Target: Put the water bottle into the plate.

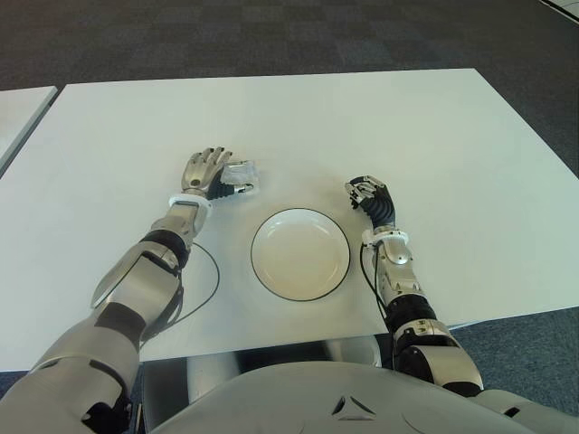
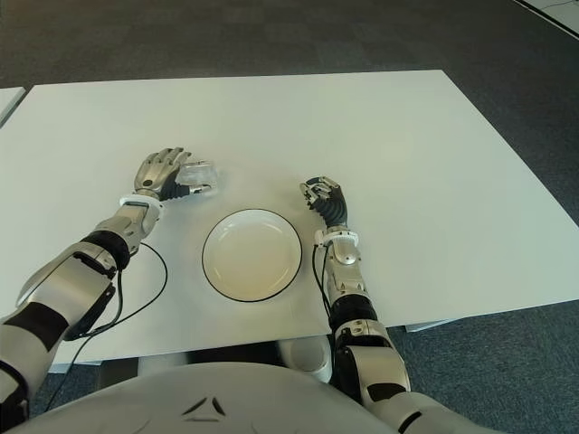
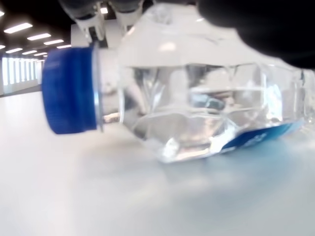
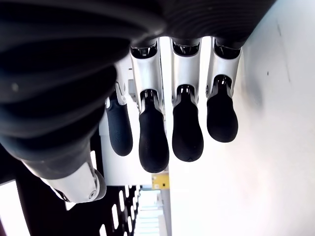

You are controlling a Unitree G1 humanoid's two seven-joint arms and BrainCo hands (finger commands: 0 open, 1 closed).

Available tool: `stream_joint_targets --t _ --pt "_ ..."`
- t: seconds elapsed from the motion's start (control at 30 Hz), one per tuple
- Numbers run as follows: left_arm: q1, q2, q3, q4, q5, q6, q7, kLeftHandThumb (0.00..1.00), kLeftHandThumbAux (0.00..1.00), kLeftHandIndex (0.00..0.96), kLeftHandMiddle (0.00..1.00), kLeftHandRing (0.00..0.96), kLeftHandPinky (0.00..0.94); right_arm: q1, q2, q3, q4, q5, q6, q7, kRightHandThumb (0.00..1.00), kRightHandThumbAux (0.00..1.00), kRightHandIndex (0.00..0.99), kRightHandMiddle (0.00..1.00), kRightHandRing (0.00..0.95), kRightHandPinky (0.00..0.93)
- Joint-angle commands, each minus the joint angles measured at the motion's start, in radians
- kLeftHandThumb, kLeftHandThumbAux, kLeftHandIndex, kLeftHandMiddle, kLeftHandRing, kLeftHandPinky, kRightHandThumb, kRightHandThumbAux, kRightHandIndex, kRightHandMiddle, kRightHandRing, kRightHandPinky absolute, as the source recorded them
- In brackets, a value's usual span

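Observation:
A clear water bottle with a blue cap lies on its side on the white table, left of and behind the plate. My left hand is against it, fingers stretched over the far side and thumb on the near side, not closed round it. The white plate with a dark rim sits near the table's front edge, nothing in it. My right hand shows right of the plate, fingers relaxed and holding nothing.
A thin black cable loops on the table beside my left forearm. Another white table's corner shows at far left. Dark carpet lies beyond the table's far edge.

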Motion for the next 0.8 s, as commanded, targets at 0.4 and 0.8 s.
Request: stream_joint_targets --t 0.4,0.8 --pt "0.085 -0.032 -0.071 0.066 0.016 0.012 -0.103 0.552 0.212 0.0 0.0 0.0 0.0 0.019 -0.004 0.007 0.018 -0.015 0.028 -0.007 0.707 0.729 0.438 0.701 0.694 0.703" --pt "0.08 -0.032 -0.097 0.083 0.006 0.064 -0.3 0.608 0.285 0.0 0.0 0.0 0.0 0.02 -0.002 -0.003 0.017 0.005 0.033 0.009 0.706 0.73 0.438 0.697 0.687 0.689"
